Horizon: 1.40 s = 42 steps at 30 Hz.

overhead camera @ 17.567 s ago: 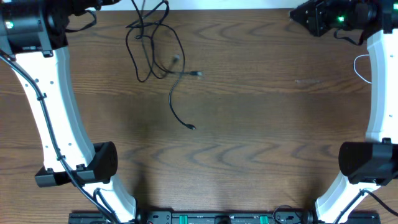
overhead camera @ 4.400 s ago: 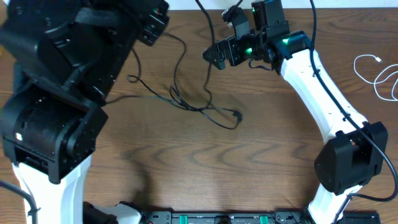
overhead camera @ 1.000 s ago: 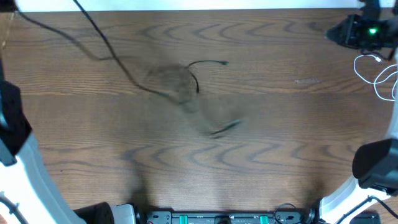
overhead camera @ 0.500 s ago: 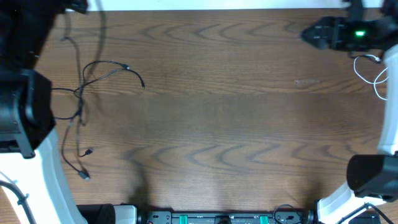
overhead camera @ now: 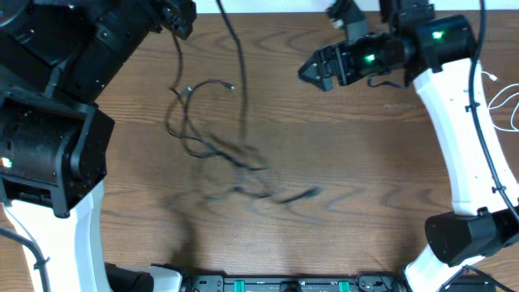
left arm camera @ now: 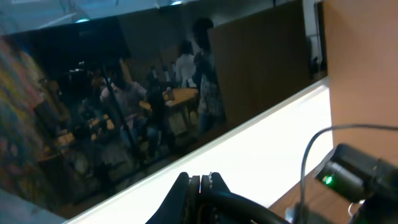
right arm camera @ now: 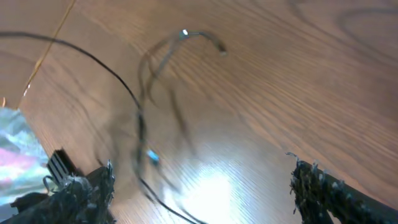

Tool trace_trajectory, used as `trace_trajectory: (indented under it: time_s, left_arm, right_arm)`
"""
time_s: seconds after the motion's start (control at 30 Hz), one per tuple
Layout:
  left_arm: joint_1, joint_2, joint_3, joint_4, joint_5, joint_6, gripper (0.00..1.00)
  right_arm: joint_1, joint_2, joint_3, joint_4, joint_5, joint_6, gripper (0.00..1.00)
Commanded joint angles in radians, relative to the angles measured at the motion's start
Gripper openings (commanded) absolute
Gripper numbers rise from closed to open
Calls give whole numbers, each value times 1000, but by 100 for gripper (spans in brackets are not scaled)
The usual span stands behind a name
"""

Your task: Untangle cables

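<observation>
Black cables (overhead camera: pixel 217 150) run up to the clenched left tool (left arm camera: pixel 201 182), lying left of the released right tool (overhead camera: pixel 312 75) facing them.

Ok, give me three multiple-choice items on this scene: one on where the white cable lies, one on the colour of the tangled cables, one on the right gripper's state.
1. Where does the white cable lie?
A) in the middle
B) at the edge of the table, beside the right arm
C) in the left gripper

2. What colour are the tangled cables in the middle?
A) red
B) white
C) black

3. How does the right gripper stand?
A) open, empty
B) shut on a cable
C) shut, empty

Answers:
1 B, its loops show past the right arm.
2 C, the thin cords look dark.
3 A, the right wrist view shows its fingers wide apart with nothing between them.
</observation>
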Motion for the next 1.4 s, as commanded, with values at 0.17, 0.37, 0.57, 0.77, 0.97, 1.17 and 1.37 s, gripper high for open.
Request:
trace_trajectory:
  time_s: [0.17,0.37,0.57,0.77,0.97,1.17,1.37]
  left_arm:
    - [-48,-13,19,32,47,-42,7]
    - [-48,-8,18,4,27,0,8]
    - [-46,37,18,-27,-177,129,8]
    - [-46,82,18,-20,-183,133,7]
    - [4,107,18,6,-240,131,7]
    - [34,111,18,63,-240,131,8]
    - [85,111,18,47,-251,130,8]
  right_arm:
    - [41,107,3,-32,-3,-6,88]
    - [45,201,2,-51,-6,-37,88]
    - [45,209,2,8,12,-47,98]
    - [35,209,2,20,50,-38,99]
    - [34,209,2,-11,46,-39,99]
    - [25,208,4,7,45,-39,99]
    - [25,188,18,11,34,-43,99]
